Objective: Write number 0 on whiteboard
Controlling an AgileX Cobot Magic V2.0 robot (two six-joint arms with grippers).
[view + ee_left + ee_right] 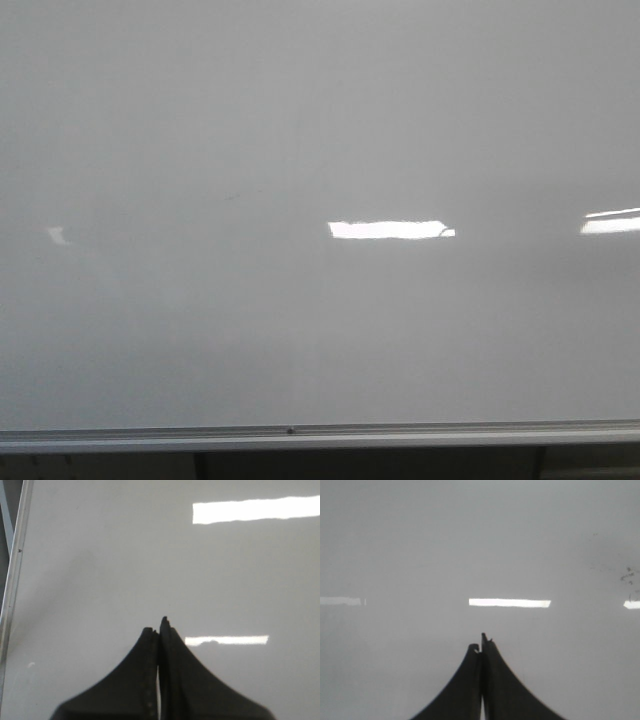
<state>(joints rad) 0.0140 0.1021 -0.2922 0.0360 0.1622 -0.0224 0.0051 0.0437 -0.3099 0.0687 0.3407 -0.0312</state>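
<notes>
The whiteboard [300,130] fills the front view, glossy grey-white, with a silver rail [300,437] along its lower edge. No number 0 shows on it in any view. No arm or gripper shows in the front view. In the left wrist view my left gripper [159,630] is shut with nothing between its black fingers, facing the bare board [125,555]. In the right wrist view my right gripper [481,647] is shut and empty too, facing the board [470,540]. No marker is in view.
Bright rectangular light reflections lie on the board [385,229], [610,222]. Faint dark specks mark the board in the right wrist view [627,575]. The board's aluminium edge [15,565] runs along one side of the left wrist view.
</notes>
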